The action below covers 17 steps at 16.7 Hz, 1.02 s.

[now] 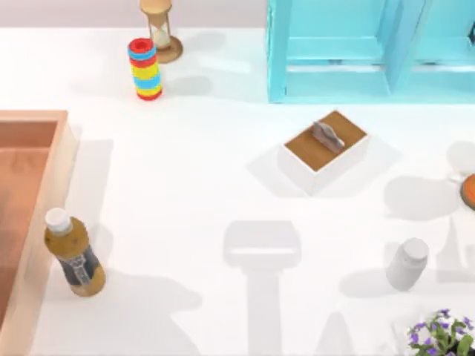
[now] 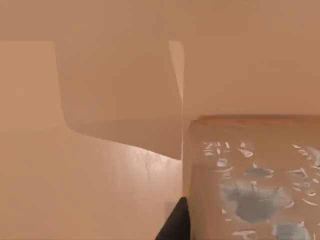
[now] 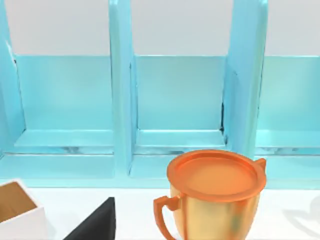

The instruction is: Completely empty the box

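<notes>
The box (image 1: 30,215) sits at the bench's (image 1: 193,185) left edge, cut off by the top view's border, its salmon floor bare where visible. Just outside its right wall stands a brown bottle (image 1: 73,254) with a white cap. Further back are a ring stack (image 1: 145,69) and an hourglass (image 1: 159,30); a teal shelf (image 1: 356,52) occupies the far right. A white case (image 1: 325,150) with brown top and grey handle lies mid-bench, a pale jar (image 1: 407,264) near right, flowers (image 1: 441,335) at the corner.

The left wrist view looks at salmon surfaces from very near, with a pale block (image 2: 255,180) bearing grey flecks; a dark tip of the left end effector (image 2: 175,225) is at the edge, and I cannot tell its opening.

The right wrist view faces the shelf, with an orange lidded cup (image 3: 215,192) before it; a dark tip of the right end effector (image 3: 97,222) shows there, its opening likewise impossible to tell.
</notes>
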Motion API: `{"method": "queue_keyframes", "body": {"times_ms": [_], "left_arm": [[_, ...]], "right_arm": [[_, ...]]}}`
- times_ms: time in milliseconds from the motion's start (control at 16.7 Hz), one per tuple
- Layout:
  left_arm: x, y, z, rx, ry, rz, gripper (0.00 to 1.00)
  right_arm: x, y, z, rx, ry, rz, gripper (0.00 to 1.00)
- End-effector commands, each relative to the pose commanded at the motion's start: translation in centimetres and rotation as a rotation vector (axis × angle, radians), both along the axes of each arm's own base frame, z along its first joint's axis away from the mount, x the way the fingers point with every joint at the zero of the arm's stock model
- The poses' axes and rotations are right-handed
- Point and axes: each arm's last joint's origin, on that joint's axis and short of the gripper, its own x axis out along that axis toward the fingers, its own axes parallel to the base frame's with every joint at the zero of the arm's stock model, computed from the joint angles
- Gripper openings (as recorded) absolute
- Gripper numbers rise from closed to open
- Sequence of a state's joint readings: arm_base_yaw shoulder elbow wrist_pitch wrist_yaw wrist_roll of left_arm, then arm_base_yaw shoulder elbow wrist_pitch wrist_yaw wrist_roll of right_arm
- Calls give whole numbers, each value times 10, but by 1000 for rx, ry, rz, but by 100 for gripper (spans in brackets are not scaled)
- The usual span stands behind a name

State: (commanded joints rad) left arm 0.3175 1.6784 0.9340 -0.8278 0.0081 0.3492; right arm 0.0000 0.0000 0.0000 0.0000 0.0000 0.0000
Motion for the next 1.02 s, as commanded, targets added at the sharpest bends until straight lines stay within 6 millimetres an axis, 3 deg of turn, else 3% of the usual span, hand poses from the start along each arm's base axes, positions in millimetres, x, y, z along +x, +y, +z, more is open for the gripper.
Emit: {"method": "queue_keyframes", "body": {"times_ms": [540, 720, 1020], "left_arm": [[2, 0, 4, 1, -4, -2, 0], [9, 3, 30, 2, -8, -3, 0], [6, 2, 96, -8, 21, -4, 0]], "right_arm": [[0, 0, 0, 0, 0, 0, 100], [0, 0, 0, 0, 0, 0, 100], [0, 0, 0, 0, 0, 0, 100]]}}
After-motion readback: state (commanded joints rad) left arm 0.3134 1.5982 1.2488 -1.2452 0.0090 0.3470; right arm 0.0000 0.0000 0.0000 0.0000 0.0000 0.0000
